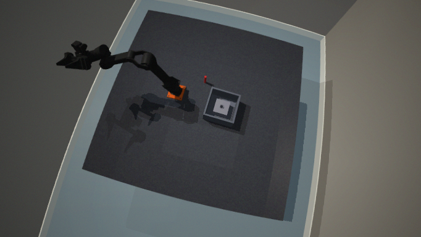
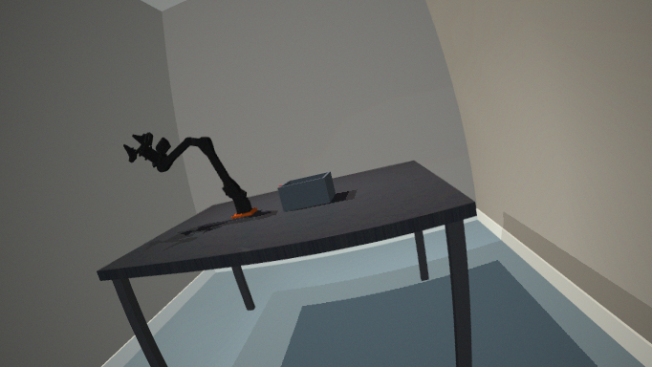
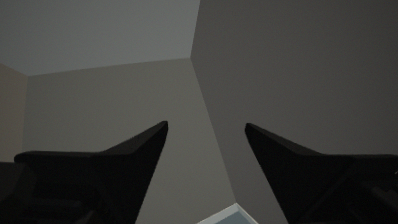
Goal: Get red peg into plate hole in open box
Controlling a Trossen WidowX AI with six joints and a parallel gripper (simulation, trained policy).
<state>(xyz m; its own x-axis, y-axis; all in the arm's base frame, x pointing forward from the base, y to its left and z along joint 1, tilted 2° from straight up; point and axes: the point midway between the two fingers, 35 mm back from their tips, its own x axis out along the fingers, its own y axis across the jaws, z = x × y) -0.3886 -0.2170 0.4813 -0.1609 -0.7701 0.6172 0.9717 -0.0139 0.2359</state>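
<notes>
The red peg (image 1: 205,79) stands upright on the table, just outside the box near its upper-left corner in the top view. Only a speck of red shows behind the box in the exterior view. The grey open box (image 1: 218,118) (image 2: 306,195) holds a pale plate (image 1: 218,108) with a small dark hole in its middle; no peg is in the hole. My gripper (image 1: 62,59) (image 2: 129,140) (image 3: 207,125) is open and empty, raised high beyond the left of the table, far from peg and box. The wrist view shows neither peg nor box.
The arm's orange base (image 1: 170,95) (image 2: 245,214) sits on the dark table (image 1: 197,185) (image 2: 382,205), to the left of the box. The box walls stand up around the plate. The wrist view shows room walls and a corner of the floor between the fingers.
</notes>
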